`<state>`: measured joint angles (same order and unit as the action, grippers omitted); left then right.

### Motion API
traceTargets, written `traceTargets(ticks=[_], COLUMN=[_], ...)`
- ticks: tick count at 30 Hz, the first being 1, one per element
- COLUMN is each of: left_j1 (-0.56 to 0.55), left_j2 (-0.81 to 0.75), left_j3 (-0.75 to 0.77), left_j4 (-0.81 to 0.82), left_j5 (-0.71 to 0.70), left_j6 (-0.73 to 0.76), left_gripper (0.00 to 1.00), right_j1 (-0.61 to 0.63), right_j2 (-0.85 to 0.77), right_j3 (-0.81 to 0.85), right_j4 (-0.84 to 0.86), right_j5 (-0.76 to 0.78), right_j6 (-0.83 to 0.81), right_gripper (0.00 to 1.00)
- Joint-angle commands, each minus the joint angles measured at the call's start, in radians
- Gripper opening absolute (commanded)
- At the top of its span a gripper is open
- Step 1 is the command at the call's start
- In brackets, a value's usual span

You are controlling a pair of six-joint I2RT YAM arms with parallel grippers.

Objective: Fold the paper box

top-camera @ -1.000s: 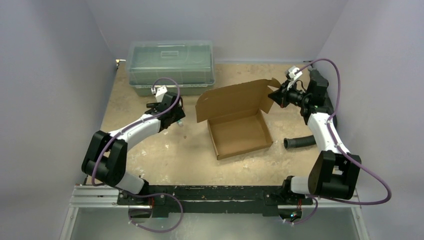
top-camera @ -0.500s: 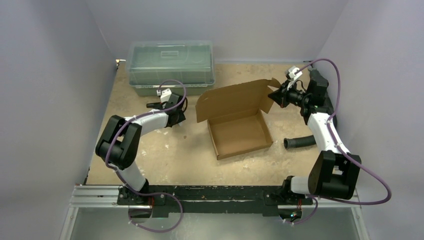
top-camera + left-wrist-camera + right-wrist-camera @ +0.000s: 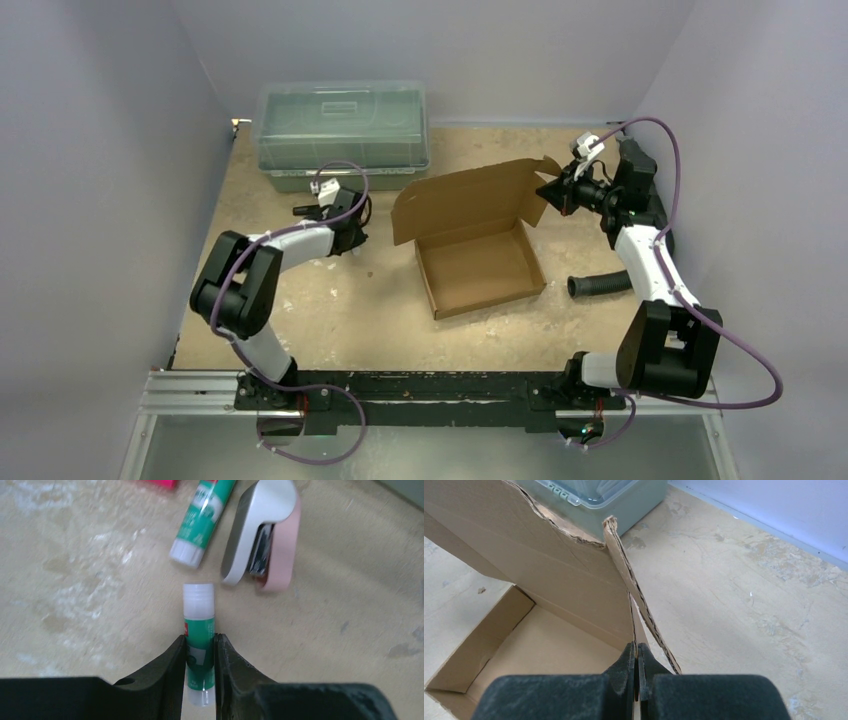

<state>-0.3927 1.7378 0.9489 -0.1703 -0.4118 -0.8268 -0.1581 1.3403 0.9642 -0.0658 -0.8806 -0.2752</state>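
The paper box point(image 3: 480, 270) is brown cardboard and lies mid-table with its shallow tray open and its lid point(image 3: 465, 200) standing up at the back. My right gripper point(image 3: 548, 192) is shut on the lid's right side flap point(image 3: 634, 595), the cardboard pinched between the fingers point(image 3: 626, 662). My left gripper point(image 3: 352, 243) is left of the box and apart from it. In the left wrist view this gripper point(image 3: 200, 647) is shut on a green glue stick point(image 3: 199, 615) with a white cap, lying on the table.
A second green glue stick point(image 3: 200, 515) and a white-and-pink stapler point(image 3: 262, 535) lie just beyond the held one. A clear greenish lidded bin point(image 3: 342, 135) stands at the back left. A black ribbed hose point(image 3: 600, 285) lies right of the box.
The left jaws have come together onto the glue stick, and the left arm's elbow has swung up and forward. The right arm and the box have not moved.
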Motion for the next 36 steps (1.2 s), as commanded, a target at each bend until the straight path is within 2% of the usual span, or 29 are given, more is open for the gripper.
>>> traceTargets(ticks=[1, 6, 9, 12, 16, 20, 23, 27, 32, 36], left_j1=[0.008, 0.008, 0.008, 0.008, 0.006, -0.007, -0.074, -0.252, -0.445, -0.579], left_j2=[-0.176, -0.476, -0.691, -0.896, -1.073, -1.158, -1.175, -1.111, -0.878, -0.654], left_j3=[-0.093, -0.229, -0.322, -0.436, -0.544, -0.626, -0.619, -0.589, -0.494, -0.345], left_j4=[-0.018, -0.06, -0.025, 0.097, 0.288, 0.522, 0.563, 0.594, 0.619, 0.575], left_j5=[0.043, 0.139, 0.325, 0.586, 0.855, 0.989, 0.969, 0.865, 0.72, 0.576], left_j6=[-0.01, 0.016, 0.117, 0.174, 0.158, 0.116, 0.162, 0.244, 0.359, 0.494], left_gripper=[0.0, 0.0, 0.0, 0.0, 0.0, 0.0, 0.0, 0.0, 0.0, 0.0], right_j1=[-0.001, -0.001, -0.001, -0.001, -0.001, -0.001, -0.001, -0.001, -0.001, -0.002], right_j2=[-0.001, 0.001, 0.0, -0.001, -0.005, -0.005, -0.007, -0.007, -0.006, -0.006], right_j3=[0.005, 0.005, 0.006, 0.005, 0.006, 0.005, 0.005, 0.005, 0.005, 0.005], right_j4=[0.029, 0.028, 0.026, 0.024, 0.02, 0.021, 0.02, 0.02, 0.02, 0.02], right_j5=[-0.009, -0.01, -0.01, -0.01, -0.008, -0.013, -0.013, -0.013, -0.013, -0.014], right_j6=[0.013, 0.012, 0.01, 0.006, 0.001, 0.001, 0.0, -0.001, -0.001, -0.002], right_gripper=[0.0, 0.0, 0.0, 0.0, 0.0, 0.0, 0.0, 0.0, 0.0, 0.0])
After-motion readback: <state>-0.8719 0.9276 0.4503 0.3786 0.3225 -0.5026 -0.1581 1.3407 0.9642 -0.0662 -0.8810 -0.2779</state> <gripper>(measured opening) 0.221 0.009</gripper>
